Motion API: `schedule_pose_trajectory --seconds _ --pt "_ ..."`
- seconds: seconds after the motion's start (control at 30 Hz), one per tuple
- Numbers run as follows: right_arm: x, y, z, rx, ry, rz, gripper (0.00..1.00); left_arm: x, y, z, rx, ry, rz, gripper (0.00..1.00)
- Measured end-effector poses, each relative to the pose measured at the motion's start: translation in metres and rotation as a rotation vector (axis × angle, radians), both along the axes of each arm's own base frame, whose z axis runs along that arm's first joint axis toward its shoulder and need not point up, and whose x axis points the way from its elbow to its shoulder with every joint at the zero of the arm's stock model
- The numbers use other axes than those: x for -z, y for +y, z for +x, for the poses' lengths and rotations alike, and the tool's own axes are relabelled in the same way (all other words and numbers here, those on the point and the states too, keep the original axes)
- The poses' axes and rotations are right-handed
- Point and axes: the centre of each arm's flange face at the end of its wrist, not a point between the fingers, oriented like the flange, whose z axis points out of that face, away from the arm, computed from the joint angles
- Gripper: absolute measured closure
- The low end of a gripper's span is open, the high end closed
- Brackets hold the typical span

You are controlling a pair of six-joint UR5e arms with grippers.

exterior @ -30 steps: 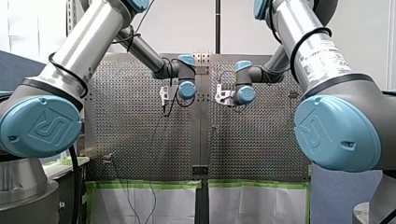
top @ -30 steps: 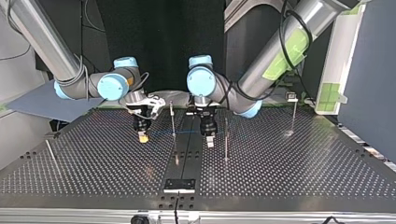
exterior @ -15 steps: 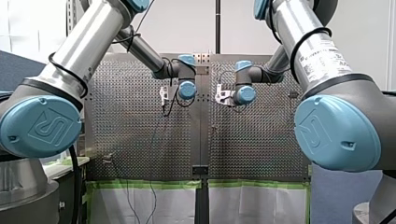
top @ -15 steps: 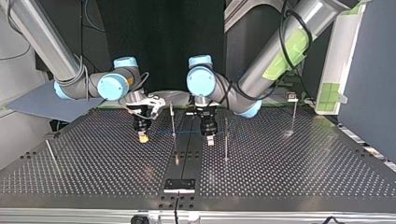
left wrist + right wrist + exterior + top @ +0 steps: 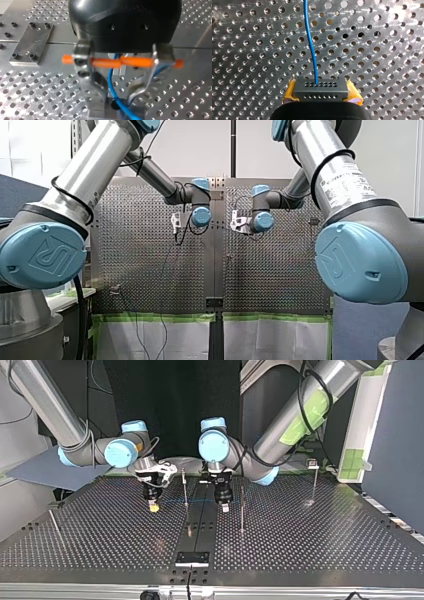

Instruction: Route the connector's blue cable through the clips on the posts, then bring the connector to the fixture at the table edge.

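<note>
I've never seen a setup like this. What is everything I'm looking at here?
table: one, grey metal, perforated, under everything.
posts: four showing, thin metal, standing across the table.
fixture: one, grey plate, at the table's near edge in the top view.
connector: one, black, between yellow pads.
blue cable: one, stretched from the connector to my left gripper.
orange rods: two, end to end across my left gripper.
right gripper: one, closed on the connector.
left gripper: one, black and metal, cable at its tip.
arms: two, silver with blue caps.
</note>
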Motion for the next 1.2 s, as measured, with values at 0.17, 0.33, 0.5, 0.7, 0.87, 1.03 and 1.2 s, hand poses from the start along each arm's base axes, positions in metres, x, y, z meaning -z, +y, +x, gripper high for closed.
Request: schedule_pose_trajectory --seconds 0.17,0.33,0.5,0.7,0.87,1.03,1.2 --pt "0.002 0.002 -0.002 0.006 0.014 0.019 1.0 0.004 -0.001 -0.004 0.004 0.017 0.006 1.0" --pt "0.005 0.005 -0.004 0.029 0.037 0.04 1.0 0.015 -0.001 -0.013 0.011 0.042 0.018 1.0" --pt "0.013 0.01 -0.007 0.056 0.07 0.054 1.0 0.032 -0.001 -0.024 0.018 0.056 0.03 1.0" --pt "0.027 0.021 -0.012 0.065 0.098 0.071 1.0 0.052 0.001 -0.037 0.027 0.069 0.047 1.0" --pt "0.029 0.032 -0.016 0.064 0.104 0.071 1.0 0.069 0.002 -0.051 0.038 0.093 0.074 1.0" --pt "0.021 0.044 -0.019 0.059 0.099 0.058 1.0 0.079 -0.003 -0.063 0.057 0.099 0.09 1.0" --pt "0.015 0.055 -0.022 0.055 0.095 0.048 1.0 0.084 -0.009 -0.072 0.078 0.1 0.1 1.0"
